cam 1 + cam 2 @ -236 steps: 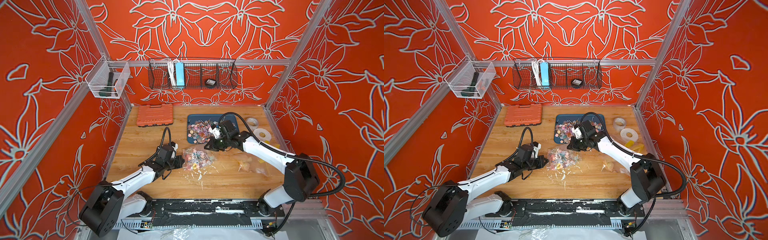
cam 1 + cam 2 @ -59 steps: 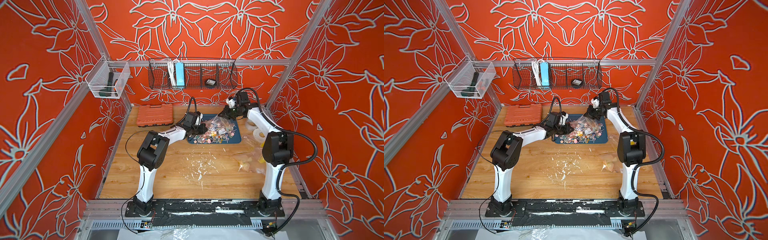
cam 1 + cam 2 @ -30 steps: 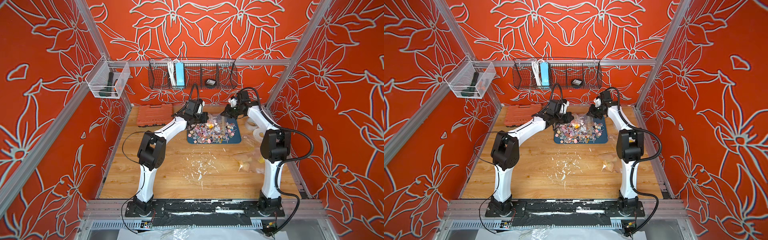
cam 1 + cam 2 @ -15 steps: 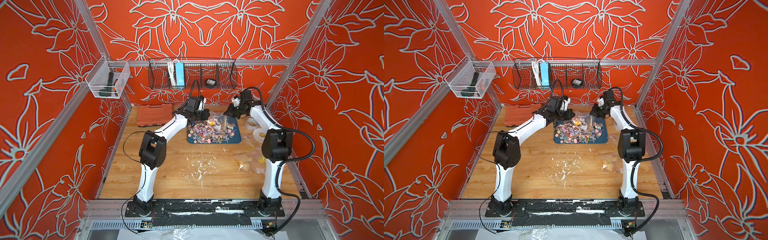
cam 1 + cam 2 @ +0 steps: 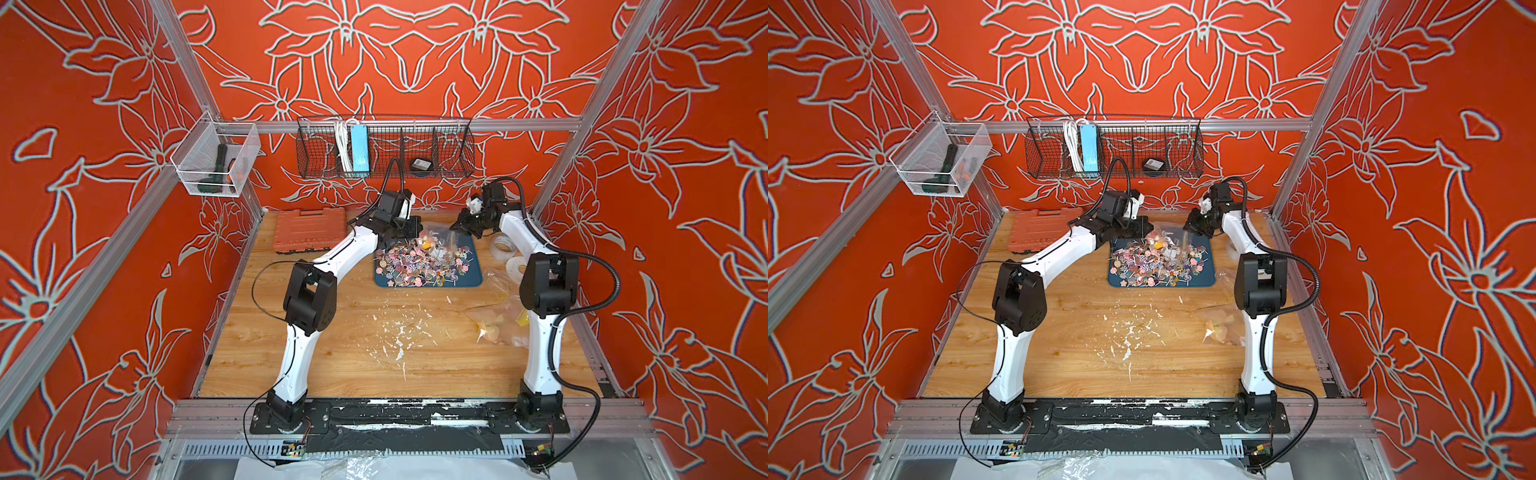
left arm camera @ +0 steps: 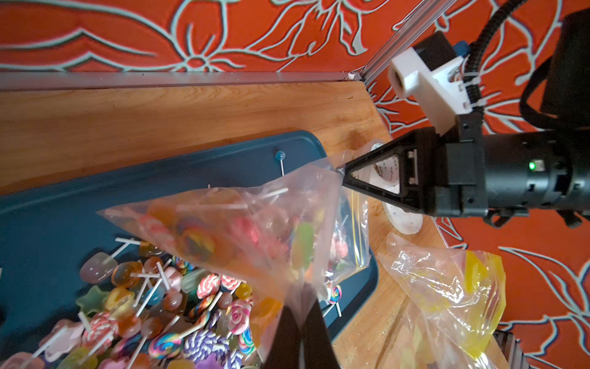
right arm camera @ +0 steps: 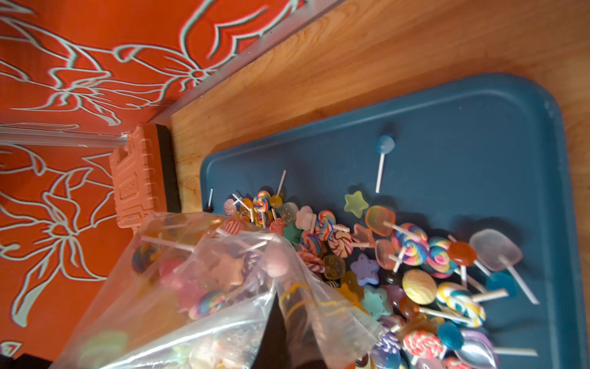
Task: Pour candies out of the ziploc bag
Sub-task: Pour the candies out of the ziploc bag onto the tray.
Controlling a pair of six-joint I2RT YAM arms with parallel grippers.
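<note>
Candies (image 5: 424, 262) lie in a heap on the blue tray (image 7: 447, 134) at the back of the table (image 5: 332, 353), and a fair share sits inside the bag (image 6: 255, 230), which hangs just above that heap. The left claw (image 6: 300, 332) is clamped on one corner of the film. The right claw (image 6: 343, 171) is pinched tight on another corner, so the bag is stretched between them. Its zip strip dangles on the low side toward the tray, so the mouth probably faces down.

The bag looks thin, soft and slick. It sags under its load and folds into pockets, and lollipop sticks can catch across those folds. The load is light, so the worry is less weight than film sliding out of a narrow pinch. The best hold is on the closed bottom corners, well away from the zip, with enough film in each claw that it cannot creep free. Lifting those corners higher and giving a small shake should free the stragglers.

The candies look small, hard and light, so they may bounce or roll. The tray rim is low and the heap reaches close to its front edge, so a sudden dump could send some onto the table. Empty, crumpled clear film with yellow patches lies beside the tray, apart from this one.
</note>
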